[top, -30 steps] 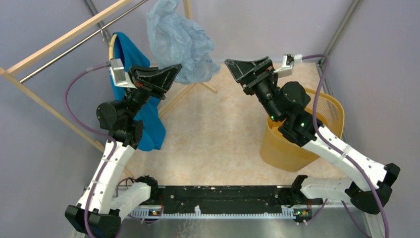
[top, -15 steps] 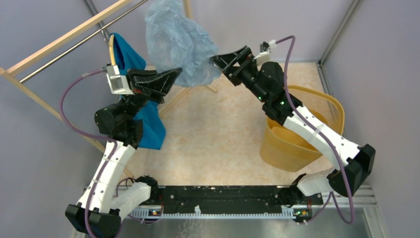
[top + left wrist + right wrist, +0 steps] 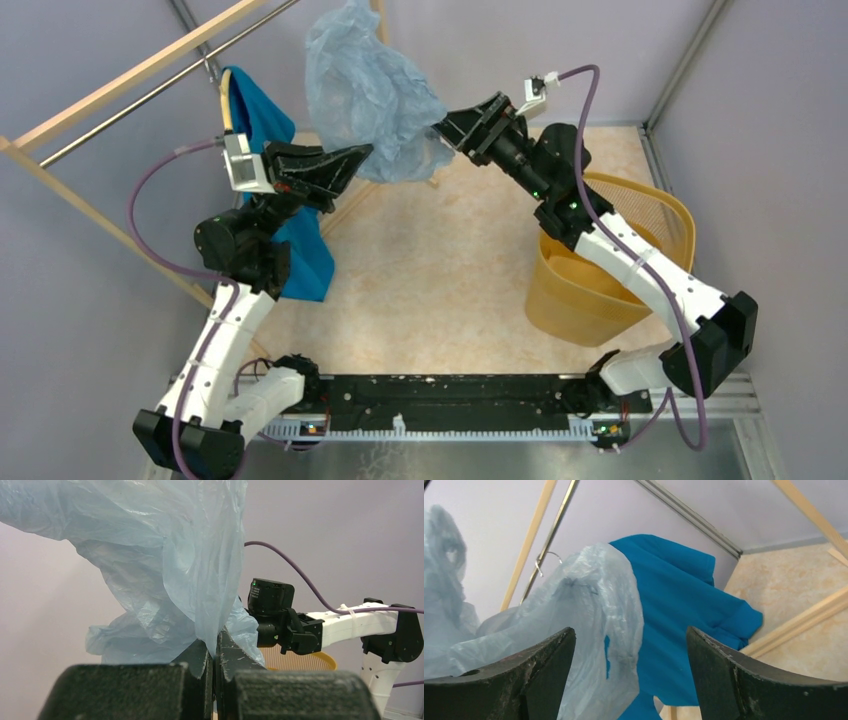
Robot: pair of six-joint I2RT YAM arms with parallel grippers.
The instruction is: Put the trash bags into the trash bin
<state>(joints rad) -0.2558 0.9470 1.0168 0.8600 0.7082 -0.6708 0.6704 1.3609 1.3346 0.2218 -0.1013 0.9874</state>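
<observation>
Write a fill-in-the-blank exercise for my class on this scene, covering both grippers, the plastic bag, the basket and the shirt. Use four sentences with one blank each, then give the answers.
1. The left gripper is ___ on the pale blue plastic bag.
2. The right gripper is ___, with part of the bag showing between its fingers.
3. In the top view, the ___ arm reaches over the yellow-orange basket.
4. The teal shirt hangs on the ___ arm's side.

Answers: shut; open; right; left
</observation>
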